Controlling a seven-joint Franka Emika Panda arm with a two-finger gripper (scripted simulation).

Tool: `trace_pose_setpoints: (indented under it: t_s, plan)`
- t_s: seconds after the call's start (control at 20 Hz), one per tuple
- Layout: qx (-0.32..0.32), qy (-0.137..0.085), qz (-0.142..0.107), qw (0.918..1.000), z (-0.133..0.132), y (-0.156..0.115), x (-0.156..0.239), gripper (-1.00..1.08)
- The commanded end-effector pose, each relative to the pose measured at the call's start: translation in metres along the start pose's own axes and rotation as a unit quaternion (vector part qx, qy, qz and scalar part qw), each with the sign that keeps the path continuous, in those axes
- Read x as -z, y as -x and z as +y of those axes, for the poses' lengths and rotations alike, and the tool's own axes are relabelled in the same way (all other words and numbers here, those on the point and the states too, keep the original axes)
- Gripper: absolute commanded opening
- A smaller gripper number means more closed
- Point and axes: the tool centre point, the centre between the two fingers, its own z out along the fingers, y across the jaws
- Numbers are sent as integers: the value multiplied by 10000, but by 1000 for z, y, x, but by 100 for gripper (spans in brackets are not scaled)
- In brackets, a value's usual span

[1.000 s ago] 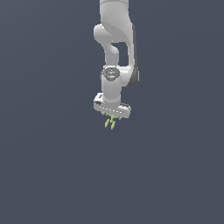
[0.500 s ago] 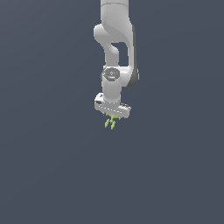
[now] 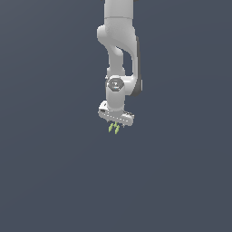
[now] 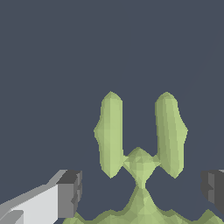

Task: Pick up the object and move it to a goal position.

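The object (image 3: 114, 128) is a small yellow-green thing whose short prongs stick out just below the white gripper (image 3: 115, 126) in the exterior view. In the wrist view the object (image 4: 140, 144) shows two upright prongs joined to a wide base. That base spans the whole gap between the two dark fingertips (image 4: 70, 194) and reaches both. The gripper (image 4: 141, 190) stands wide open, not yet shut on the object's base. The prongs reach past the fingertips. The arm hangs straight down from the top of the exterior view.
Only a plain dark grey-blue background shows around the arm (image 3: 118, 54) in both views. No other objects, containers, edges or goal marker are in view.
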Motion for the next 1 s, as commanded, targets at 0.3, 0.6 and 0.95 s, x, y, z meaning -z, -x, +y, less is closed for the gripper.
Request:
trace_pose_setpoints:
  t_s: [0.3, 0.6, 0.95]
  plan:
    - [-3, -2, 4, 10000, 0, 0, -12, -100]
    - [-3, -2, 4, 10000, 0, 0, -12, -100]
    - [-7, -4, 11, 10000, -1, -1, -8, -100]
